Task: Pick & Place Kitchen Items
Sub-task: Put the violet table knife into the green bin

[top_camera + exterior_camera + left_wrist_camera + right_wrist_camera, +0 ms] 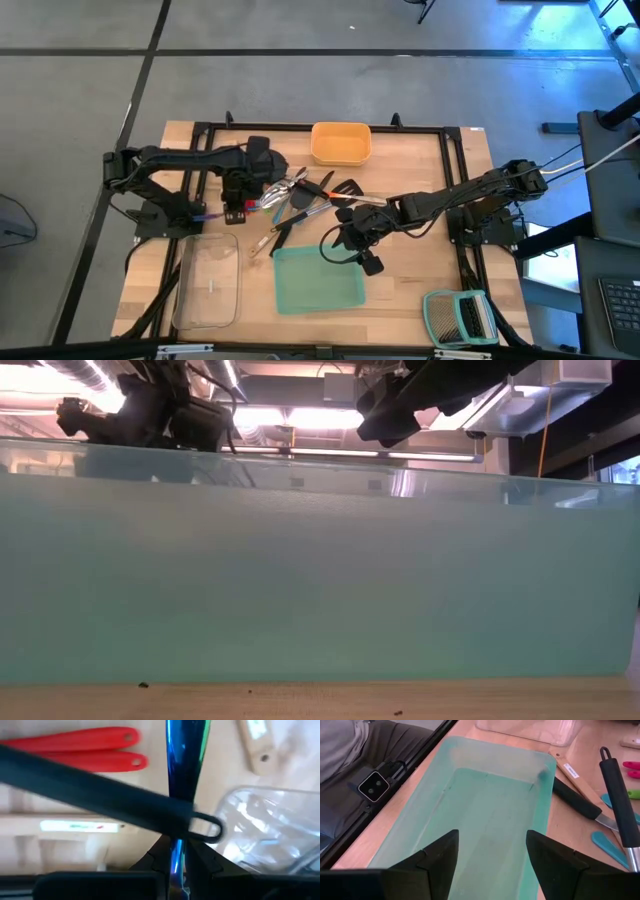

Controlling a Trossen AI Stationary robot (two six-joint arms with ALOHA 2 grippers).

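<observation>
While your right hand (490, 852) hangs with fingers apart over the teal tray (470, 815), holding nothing, your left hand (175, 862) is clamped on an iridescent blue utensil handle (185, 755) at the utensil pile (305, 195) mid-worktop (400, 290). A black handle (100, 800) crosses it; two red handles (85, 750) lie beyond.

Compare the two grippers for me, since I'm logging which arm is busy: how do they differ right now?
The left gripper is shut on an iridescent utensil, while the right gripper is open and holds nothing. The left gripper sits over the utensil pile near the clear tray; the right gripper hovers above the teal tray, which is empty. Both have dark fingers and hang over the wooden table.
</observation>
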